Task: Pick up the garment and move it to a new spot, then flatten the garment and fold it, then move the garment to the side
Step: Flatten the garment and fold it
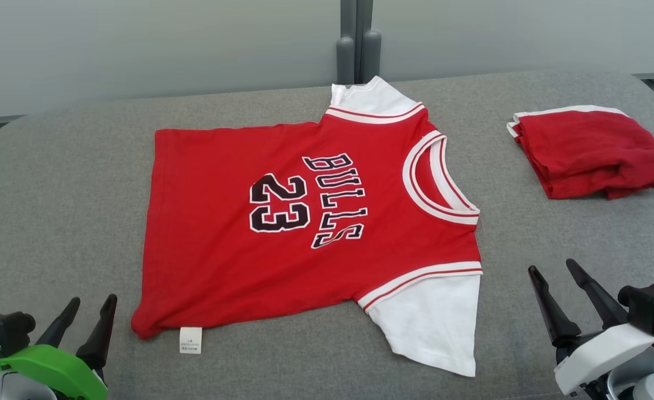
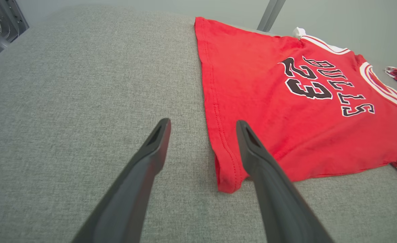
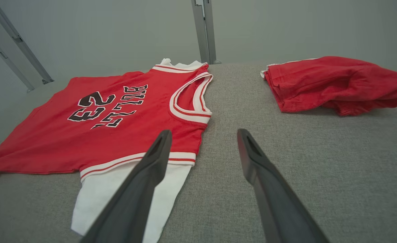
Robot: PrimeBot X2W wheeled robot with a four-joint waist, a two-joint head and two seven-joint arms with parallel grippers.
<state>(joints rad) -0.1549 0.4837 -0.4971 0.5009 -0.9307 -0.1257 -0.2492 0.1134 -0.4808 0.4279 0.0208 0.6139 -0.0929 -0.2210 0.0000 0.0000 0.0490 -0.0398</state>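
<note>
The garment is a red BULLS 23 jersey with white sleeves, spread flat on the grey padded table, neck toward the right. My left gripper stands open at the lower left, just off the jersey's hem corner. In the left wrist view the left gripper straddles that hem edge above the cloth, holding nothing. My right gripper is open at the lower right, beside the near white sleeve. In the right wrist view the right gripper points past the sleeve and the jersey.
A folded red garment with white trim lies at the table's back right, also seen as a red bundle in the right wrist view. A grey wall with a vertical post rises behind the table. Bare grey surface surrounds the jersey.
</note>
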